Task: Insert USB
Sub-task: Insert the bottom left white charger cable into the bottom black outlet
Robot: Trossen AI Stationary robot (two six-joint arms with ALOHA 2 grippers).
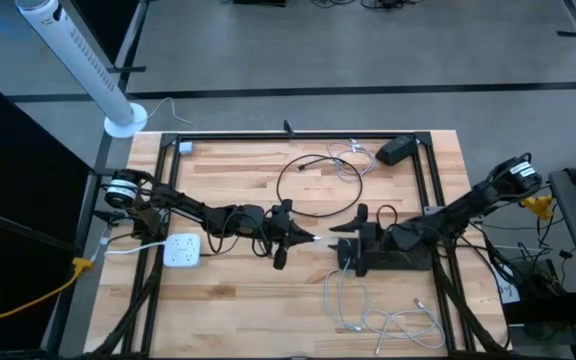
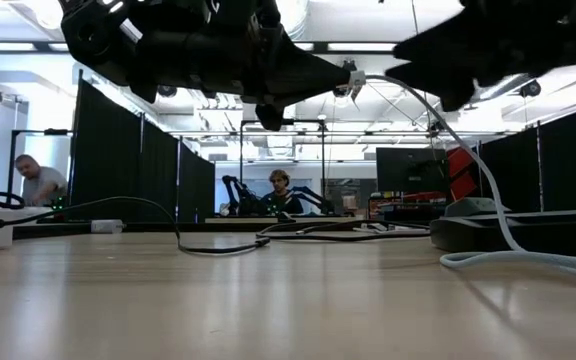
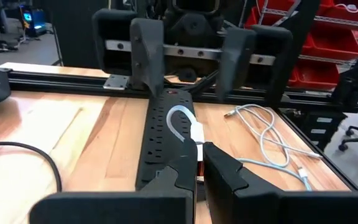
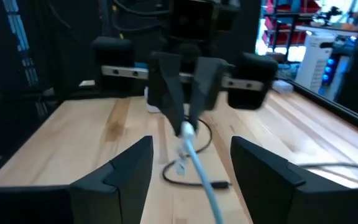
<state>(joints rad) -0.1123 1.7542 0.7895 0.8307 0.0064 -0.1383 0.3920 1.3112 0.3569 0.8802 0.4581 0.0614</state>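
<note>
From above we see only a pale speck between the arms at desk centre; the right wrist view resolves it as the white USB cable (image 4: 194,155), pinched by the left gripper (image 4: 185,127). Right gripper (image 1: 353,238) faces it, fingers wide, over the black power strip (image 3: 163,134).

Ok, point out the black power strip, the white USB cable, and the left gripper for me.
black power strip (image 3: 160,134), left wrist view, its socket face.
white USB cable (image 3: 178,124), left wrist view, its looped part.
left gripper (image 4: 182,127), right wrist view, between fingertips.
</note>
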